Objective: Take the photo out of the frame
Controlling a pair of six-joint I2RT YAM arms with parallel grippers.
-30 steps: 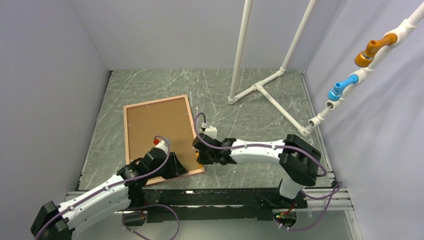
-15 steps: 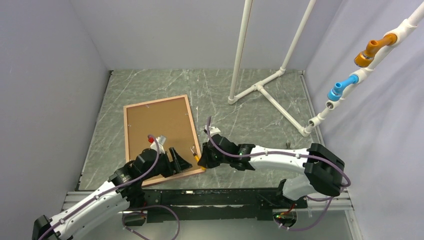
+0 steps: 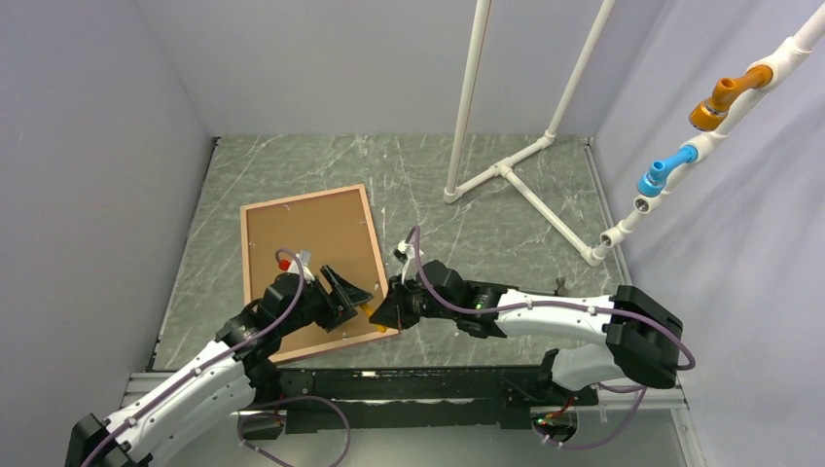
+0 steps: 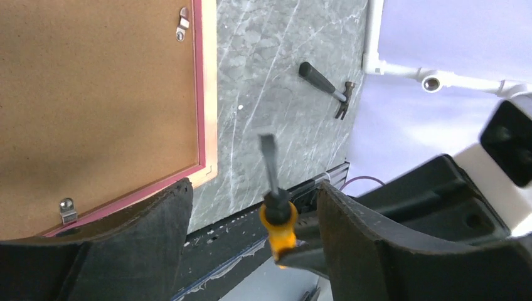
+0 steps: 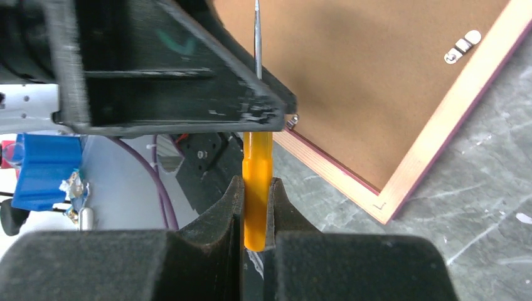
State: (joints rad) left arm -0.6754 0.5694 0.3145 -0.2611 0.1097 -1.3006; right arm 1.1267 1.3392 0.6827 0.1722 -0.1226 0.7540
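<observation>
Clamping the orange handle of a screwdriver between its two fingers, the right gripper sits just off the near right corner of the frame, with the blade pointing toward the left arm. The left gripper hangs over that corner with its fingers spread wide. The flat blade stands in the gap between them and touches neither.

The frame lies flat on the marbled grey table, back side up, left of centre and slightly askew. Its narrow border is pale wood at the outer edge with a pink-red line inside. A plain brown backing board fills it, with small metal turn clips at its edges.

A hammer lies on the table beyond the frame's right edge, well apart from it. A white pipe stand rises at the far side.
</observation>
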